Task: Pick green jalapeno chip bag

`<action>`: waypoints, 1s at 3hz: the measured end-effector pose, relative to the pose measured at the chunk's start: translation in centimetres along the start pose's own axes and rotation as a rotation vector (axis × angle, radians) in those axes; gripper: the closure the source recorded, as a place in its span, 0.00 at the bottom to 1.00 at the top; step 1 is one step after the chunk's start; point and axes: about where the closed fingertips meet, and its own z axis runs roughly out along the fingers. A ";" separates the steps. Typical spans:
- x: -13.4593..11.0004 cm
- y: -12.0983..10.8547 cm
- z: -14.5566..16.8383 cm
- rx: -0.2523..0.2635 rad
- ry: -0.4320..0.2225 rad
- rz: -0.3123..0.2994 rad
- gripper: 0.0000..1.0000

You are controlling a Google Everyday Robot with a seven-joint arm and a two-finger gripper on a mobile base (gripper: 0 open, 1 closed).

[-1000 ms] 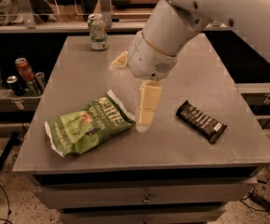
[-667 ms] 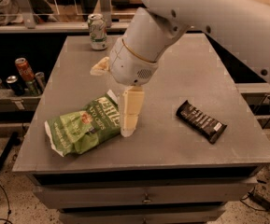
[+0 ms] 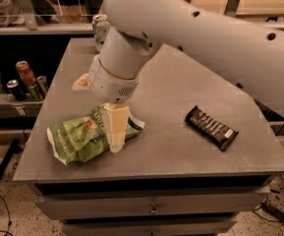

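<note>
The green jalapeno chip bag (image 3: 75, 137) lies crumpled near the table's front left edge, its white sealed ends showing. My gripper (image 3: 98, 118) hangs from the large white arm directly over the bag's right half. One cream finger (image 3: 116, 127) points down and rests against the bag's right part. The other finger (image 3: 81, 82) sticks out to the left, above the table behind the bag. The fingers stand wide apart and hold nothing. The bag's upper right part is hidden behind the wrist.
A dark brown candy bar (image 3: 211, 128) lies on the grey table (image 3: 171, 92) to the right. A green-and-white soda can (image 3: 100, 27) stands at the back edge. Several cans (image 3: 26, 73) stand on a lower shelf at left.
The gripper has moved left and toward the front, from beside the bag's right end to over the bag. The bag and candy bar have not moved.
</note>
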 end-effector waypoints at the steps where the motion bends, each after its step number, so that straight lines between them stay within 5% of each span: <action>1: 0.6 -0.3 1.7 -0.028 0.018 -0.011 0.00; 3: 2.3 -0.6 3.5 -0.084 0.026 -0.003 0.39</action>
